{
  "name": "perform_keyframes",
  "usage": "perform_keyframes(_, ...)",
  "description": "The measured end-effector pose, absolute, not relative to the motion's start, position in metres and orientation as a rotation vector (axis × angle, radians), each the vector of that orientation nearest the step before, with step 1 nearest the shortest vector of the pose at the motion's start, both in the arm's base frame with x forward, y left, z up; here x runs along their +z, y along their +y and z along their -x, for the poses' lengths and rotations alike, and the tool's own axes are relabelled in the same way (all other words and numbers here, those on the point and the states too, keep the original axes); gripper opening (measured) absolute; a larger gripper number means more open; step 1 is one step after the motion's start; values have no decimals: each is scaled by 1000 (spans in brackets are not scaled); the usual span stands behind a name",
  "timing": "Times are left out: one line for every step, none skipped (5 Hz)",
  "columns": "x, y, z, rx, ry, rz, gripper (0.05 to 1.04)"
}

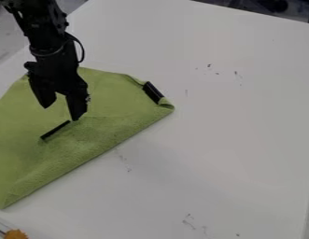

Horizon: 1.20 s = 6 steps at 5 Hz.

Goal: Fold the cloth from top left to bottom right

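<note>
A white tabletop spreads around my work, marked with small dark specks. The green cloth lies at its left, partly folded, its lower-right edge running on a slant. I hang my gripper over it, fingers parted and nothing between them; whether a tip touches the fabric, I can't quite make out. A black strip lies just below.
</note>
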<state>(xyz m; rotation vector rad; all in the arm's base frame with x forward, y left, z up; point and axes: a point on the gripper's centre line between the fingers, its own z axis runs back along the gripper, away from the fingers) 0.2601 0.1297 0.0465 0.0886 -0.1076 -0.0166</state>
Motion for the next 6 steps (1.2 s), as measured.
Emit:
perform_keyframes(39,128,-257,-17,-84,-73,999)
perform_keyframes(39,129,-261,-48,-113,-83,999)
perform_keyframes(49,138,-267,-69,-118,-93,999)
perform_keyframes(58,169,-285,-111,-142,-81,999)
perform_keyframes(51,207,-315,-139,-160,-53,999)
perform_keyframes(48,234,-328,-137,-154,-54,999)
